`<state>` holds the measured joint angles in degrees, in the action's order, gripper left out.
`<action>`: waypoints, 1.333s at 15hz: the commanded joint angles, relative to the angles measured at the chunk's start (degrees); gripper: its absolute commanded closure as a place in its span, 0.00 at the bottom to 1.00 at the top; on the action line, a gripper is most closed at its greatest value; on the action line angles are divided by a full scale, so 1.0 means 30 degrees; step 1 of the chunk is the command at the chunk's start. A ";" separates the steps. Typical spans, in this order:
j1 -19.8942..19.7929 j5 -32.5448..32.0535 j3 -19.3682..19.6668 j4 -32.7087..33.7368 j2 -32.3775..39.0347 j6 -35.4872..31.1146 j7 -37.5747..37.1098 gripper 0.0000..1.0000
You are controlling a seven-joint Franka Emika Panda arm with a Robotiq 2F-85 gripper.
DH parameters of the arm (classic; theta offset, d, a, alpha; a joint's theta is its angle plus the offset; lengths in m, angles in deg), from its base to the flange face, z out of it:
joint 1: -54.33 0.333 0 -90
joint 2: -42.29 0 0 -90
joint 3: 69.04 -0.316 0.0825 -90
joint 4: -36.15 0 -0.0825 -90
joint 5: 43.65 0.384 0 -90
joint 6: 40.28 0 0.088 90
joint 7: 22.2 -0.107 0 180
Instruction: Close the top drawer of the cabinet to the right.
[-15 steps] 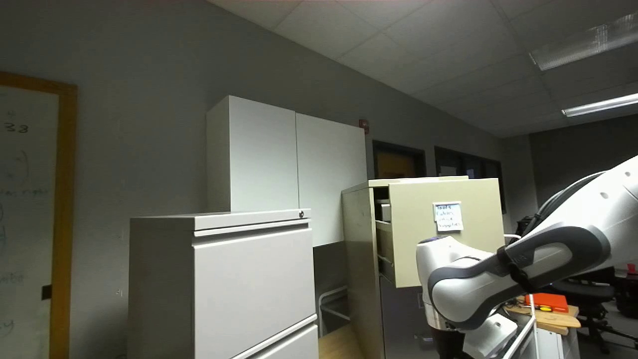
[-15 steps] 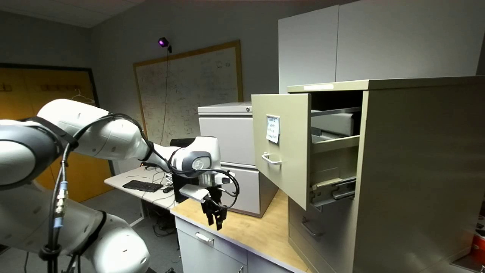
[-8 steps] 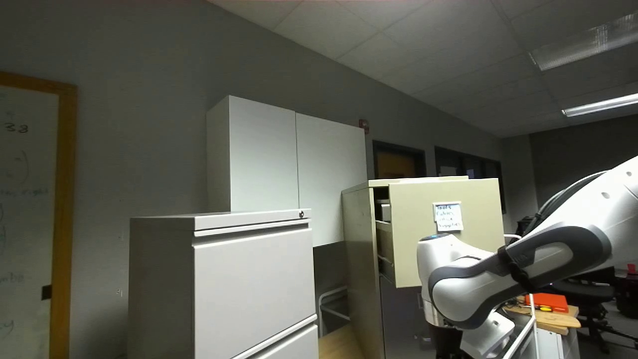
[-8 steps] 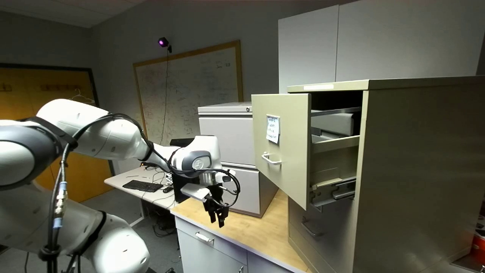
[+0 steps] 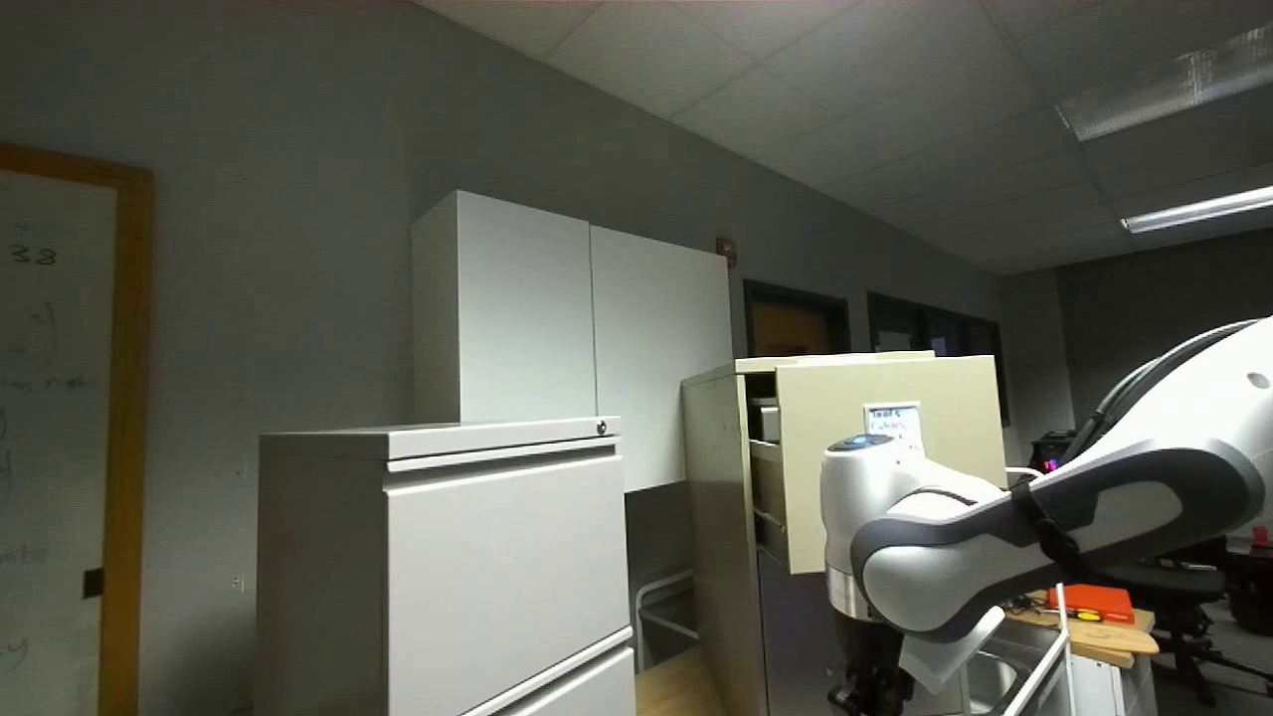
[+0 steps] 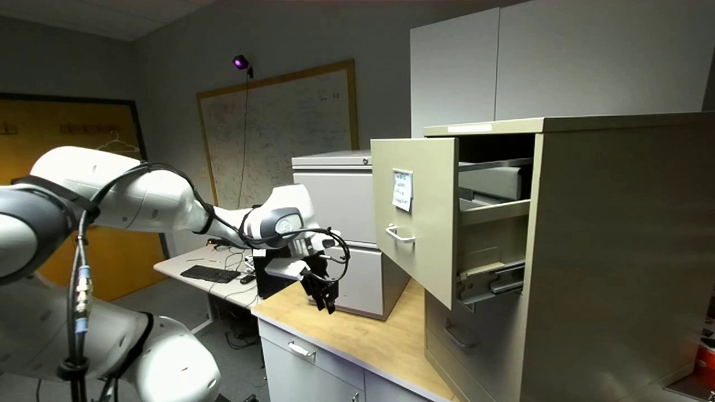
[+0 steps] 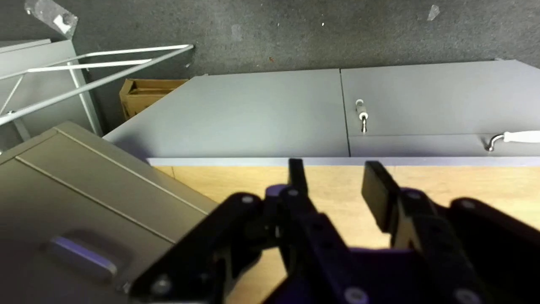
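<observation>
The top drawer [image 6: 433, 234] of the cream-beige cabinet [image 6: 614, 251] is pulled well out in both exterior views [image 5: 950, 418] [image 5: 711, 447]. Its front has a white label [image 6: 402, 191] and a metal handle [image 6: 400, 234]; its inside shows at the side. My gripper [image 6: 325, 307] points down above the wooden counter, left of the drawer front and lower than the handle, apart from it. In an exterior view my wrist covers part of the drawer front. In the wrist view the gripper [image 7: 331, 169] is open and empty. The cabinet's front [image 7: 105, 194] with a drawer handle fills the lower left there.
A pale grey lateral cabinet [image 6: 335, 206] stands on the wooden counter [image 6: 385, 340] behind my gripper. White wall cupboards [image 6: 586, 61] hang behind. Grey base doors [image 7: 270, 114] with handles lie under the counter edge. A white metal frame [image 7: 105, 80] stands near the cabinet.
My gripper and wrist have risen slightly, and the forearm has drawn back to the left in an exterior view. The drawer has not moved.
</observation>
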<state>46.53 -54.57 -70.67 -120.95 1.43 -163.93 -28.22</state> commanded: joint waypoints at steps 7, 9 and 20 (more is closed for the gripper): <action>-0.0793 -0.2801 -0.2159 0.0263 -0.3523 -0.0969 -0.3187 0.98; -0.1049 -0.3288 -0.2432 0.0331 -0.4196 -0.1150 -0.3681 0.92; -0.3956 -0.5192 -0.3380 0.0469 -0.6497 -0.5310 -0.6056 0.92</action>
<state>37.74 -68.45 -79.24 -119.79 -17.52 -174.73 -43.29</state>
